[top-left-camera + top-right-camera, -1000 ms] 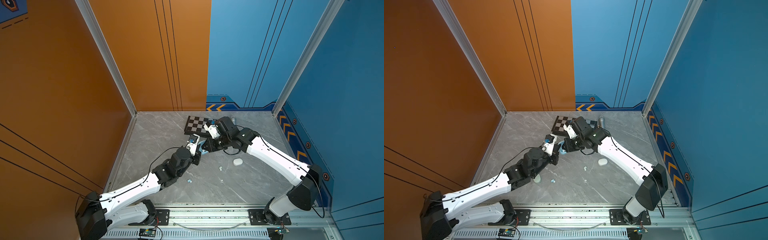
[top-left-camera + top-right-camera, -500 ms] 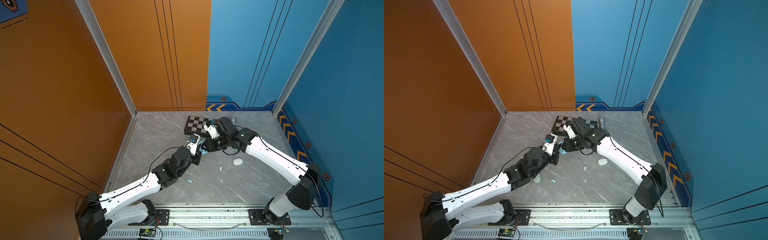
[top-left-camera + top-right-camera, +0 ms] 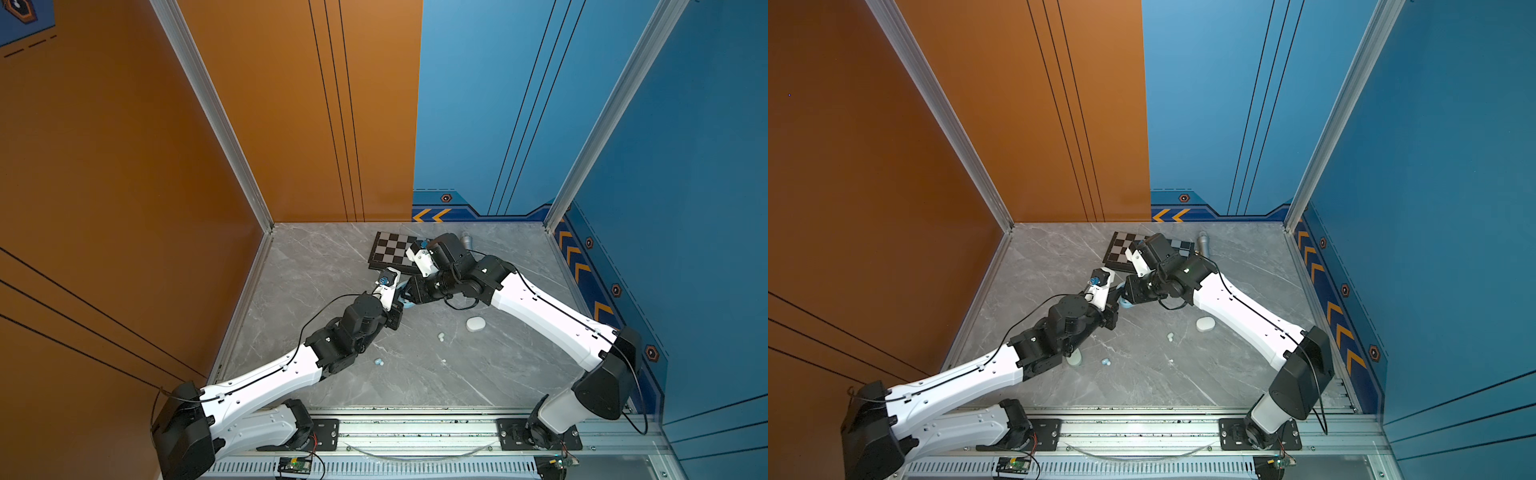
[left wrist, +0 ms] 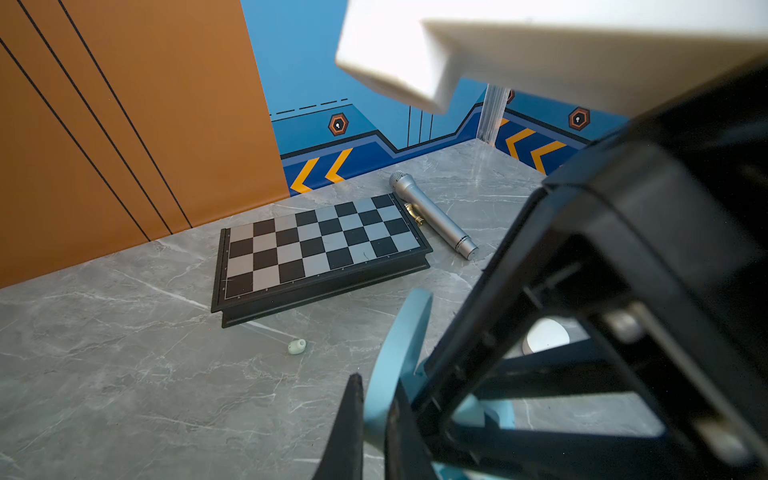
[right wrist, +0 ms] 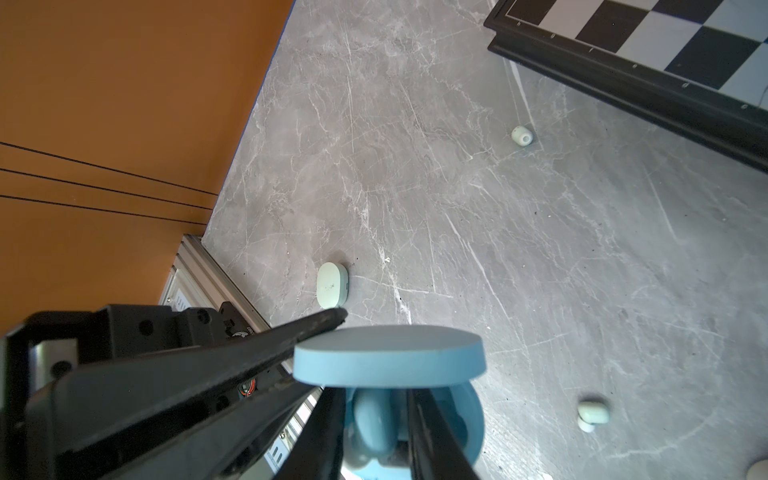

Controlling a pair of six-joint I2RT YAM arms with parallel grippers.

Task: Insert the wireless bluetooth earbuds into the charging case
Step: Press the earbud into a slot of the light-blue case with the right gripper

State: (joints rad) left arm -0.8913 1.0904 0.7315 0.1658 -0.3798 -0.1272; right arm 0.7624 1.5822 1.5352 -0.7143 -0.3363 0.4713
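Note:
The light blue charging case (image 5: 465, 424) is held open well above the table between the two arms and shows in both top views (image 3: 406, 305) (image 3: 1124, 306). My left gripper (image 4: 376, 399) is shut on its raised lid (image 4: 403, 340). Under that lid (image 5: 388, 357), my right gripper (image 5: 376, 399) reaches into the case. A light blue earbud (image 5: 371, 419) lies in the case between its fingers, with a thin gap on each side. Loose earbuds lie on the table: a pale mint one (image 4: 297, 346) (image 5: 521, 136) by the chessboard corner, another (image 5: 592, 415), and a light blue one (image 3: 379, 362).
A folded chessboard (image 4: 320, 245) and a silver microphone (image 4: 432, 216) lie at the back. A mint green case (image 5: 331, 284) sits under my left arm near the front rail. A white case (image 3: 476, 323) lies under my right arm. Orange wall stands to the left.
Both arms stay where they were over the blue case. The right gripper's fingers have spread a little apart.

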